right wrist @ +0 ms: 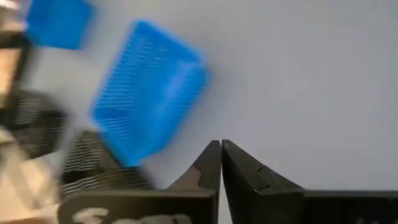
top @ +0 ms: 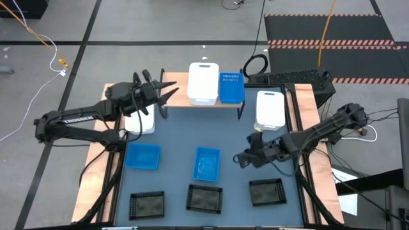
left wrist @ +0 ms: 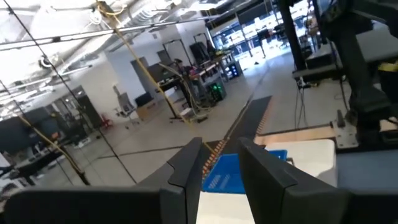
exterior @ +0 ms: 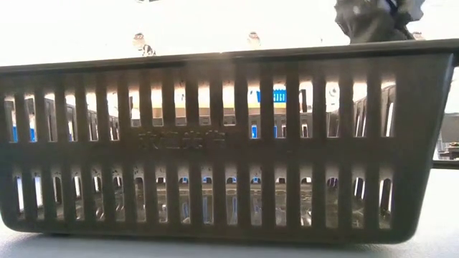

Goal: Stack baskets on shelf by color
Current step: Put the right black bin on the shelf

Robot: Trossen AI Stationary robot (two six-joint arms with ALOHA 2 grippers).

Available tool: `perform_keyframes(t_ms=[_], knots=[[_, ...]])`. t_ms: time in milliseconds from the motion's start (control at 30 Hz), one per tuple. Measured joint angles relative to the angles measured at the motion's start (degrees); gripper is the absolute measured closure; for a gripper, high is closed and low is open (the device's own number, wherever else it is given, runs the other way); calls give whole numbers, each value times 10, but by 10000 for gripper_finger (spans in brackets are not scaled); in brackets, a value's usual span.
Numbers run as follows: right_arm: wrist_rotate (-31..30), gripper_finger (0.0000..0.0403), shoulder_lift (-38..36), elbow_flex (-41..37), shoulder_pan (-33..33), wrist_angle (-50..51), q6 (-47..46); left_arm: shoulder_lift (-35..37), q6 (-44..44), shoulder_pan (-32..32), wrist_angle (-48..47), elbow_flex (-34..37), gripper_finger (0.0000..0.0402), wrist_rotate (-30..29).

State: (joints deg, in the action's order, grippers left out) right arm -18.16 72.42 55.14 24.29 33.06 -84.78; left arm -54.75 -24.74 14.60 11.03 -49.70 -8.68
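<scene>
On the dark blue-grey table mat (top: 179, 144) the right gripper (top: 241, 158), fingers pressed together and empty, hovers beside the middle blue basket (top: 207, 163). It should spread its fingers and pinch one rim squarely before lifting. The wooden shelf (top: 171, 82) holds one white basket (top: 203, 82) and one blue basket (top: 231, 87); black mesh baskets (top: 204, 197) line the near edge. The left gripper (top: 167, 94) hangs spread by the shelf.
</scene>
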Motion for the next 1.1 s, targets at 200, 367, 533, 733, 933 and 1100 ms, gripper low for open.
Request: perform_keyframes(t_ms=[200, 367, 533, 733, 933, 1100], knots=[[-44, 395, 44, 4, 71, -60, -55, -26, 43, -13, 38, -6, 295, 12], [-43, 395, 92, 26, 112, -59, -88, -42, 91, -30, 39, -6, 295, 13], [-27, 402, 157, 125, 141, 4, -101, -50, 139, -55, 19, -6, 295, 12], [-25, 402, 263, 354, 165, 261, -97, -50, 176, -90, -39, -6, 295, 11], [43, 402, 320, 443, 187, 433, -193, -50, 189, -126, -68, -6, 295, 10], [128, 372, 325, 407, 202, 403, -230, -50, 189, -152, -95, -6, 295, 6]])
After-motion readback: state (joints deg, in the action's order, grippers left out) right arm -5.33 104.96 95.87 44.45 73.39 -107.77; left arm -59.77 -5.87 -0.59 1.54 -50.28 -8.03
